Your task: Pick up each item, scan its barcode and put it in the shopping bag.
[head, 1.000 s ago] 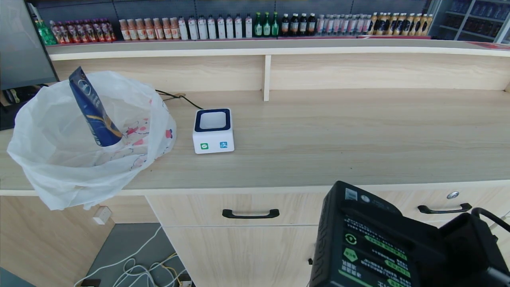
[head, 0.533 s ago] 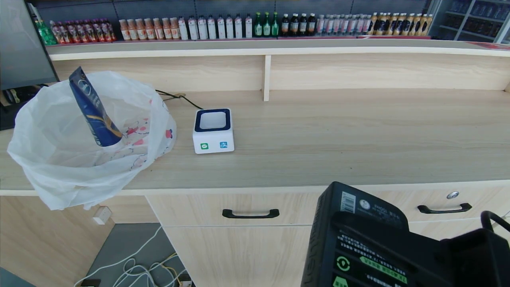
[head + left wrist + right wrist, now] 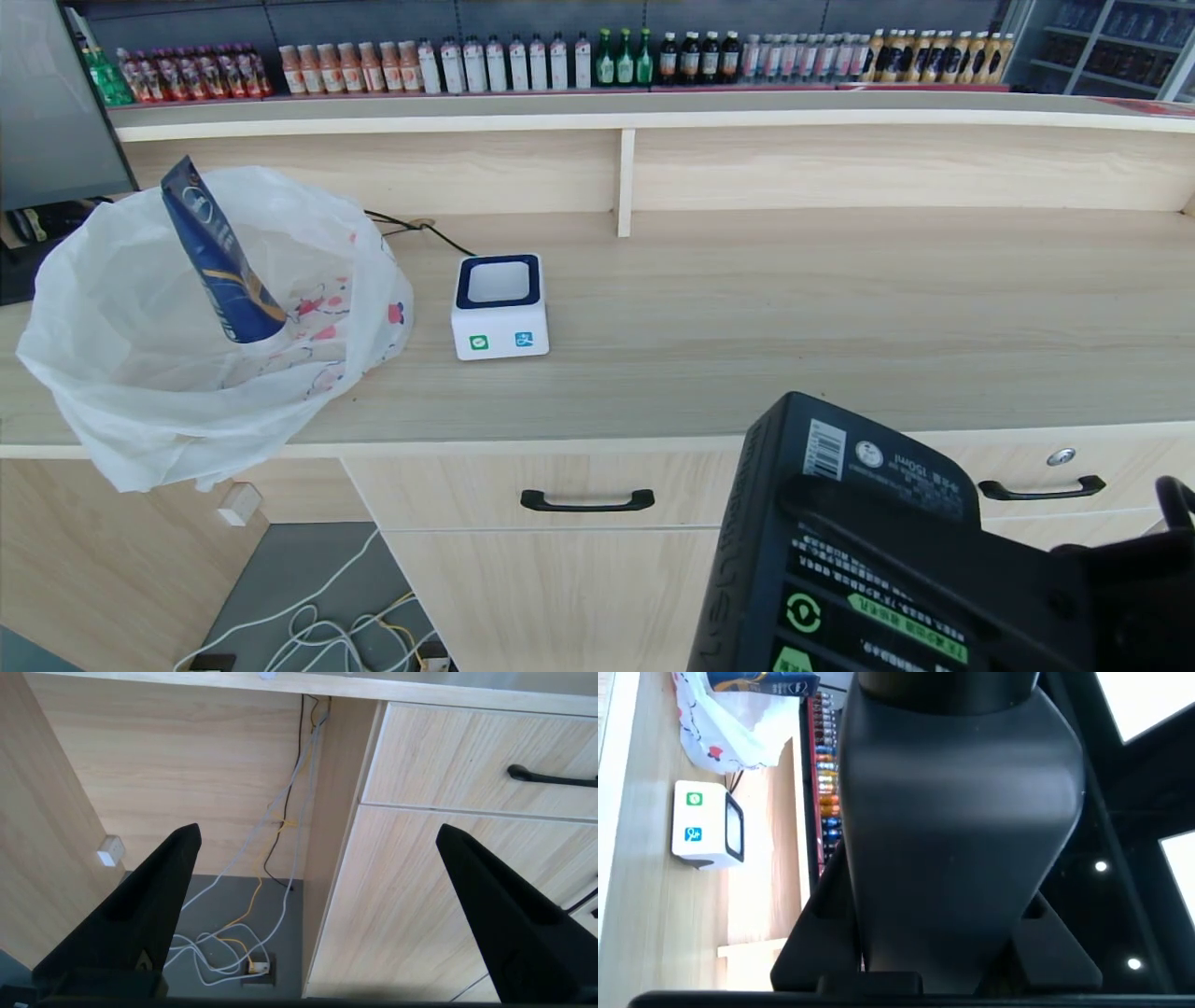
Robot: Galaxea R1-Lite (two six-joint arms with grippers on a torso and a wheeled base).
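My right gripper (image 3: 932, 952) is shut on a black bottle (image 3: 854, 551) with white and green labels, held in front of the counter's edge at the lower right of the head view. A barcode (image 3: 825, 437) shows near the bottle's upper end. The bottle (image 3: 957, 831) sits between the fingers in the right wrist view. A white scanner (image 3: 499, 306) with a navy top stands mid-counter, also seen as the scanner (image 3: 708, 826) from the right wrist. The white shopping bag (image 3: 112, 383) lies open at the counter's left end with a blue pouch (image 3: 219, 257) upright inside. My left gripper (image 3: 318, 924) hangs open below the counter.
The wooden counter (image 3: 794, 317) has a raised back ledge with a divider (image 3: 624, 182). Drawers with black handles (image 3: 586, 501) face me under it. Loose cables (image 3: 317, 625) lie on the floor. Several drink bottles (image 3: 560, 61) line the far shelf.
The black bottle in my right gripper has shifted left and risen slightly, turning so its barcode label came into view. Bag, pouch and scanner have not moved.
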